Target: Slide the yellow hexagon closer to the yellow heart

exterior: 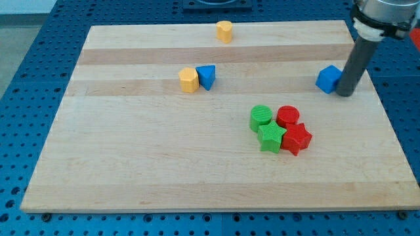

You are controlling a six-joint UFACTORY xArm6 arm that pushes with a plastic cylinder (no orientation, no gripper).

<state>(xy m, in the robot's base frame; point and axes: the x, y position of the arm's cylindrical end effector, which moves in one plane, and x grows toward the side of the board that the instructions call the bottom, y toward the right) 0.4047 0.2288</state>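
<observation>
The yellow hexagon (188,80) lies left of the board's middle, touching a blue triangle-like block (207,77) on its right. The yellow heart (224,31) sits near the view's top edge of the board, up and to the right of the hexagon. My tip (345,94) stands at the view's right, touching the right side of a blue cube (328,79). It is far to the right of both yellow blocks.
A cluster of a green cylinder (261,117), a green star (270,137), a red cylinder (287,117) and a red star (296,138) lies right of centre. The wooden board (131,164) rests on a blue pegboard table.
</observation>
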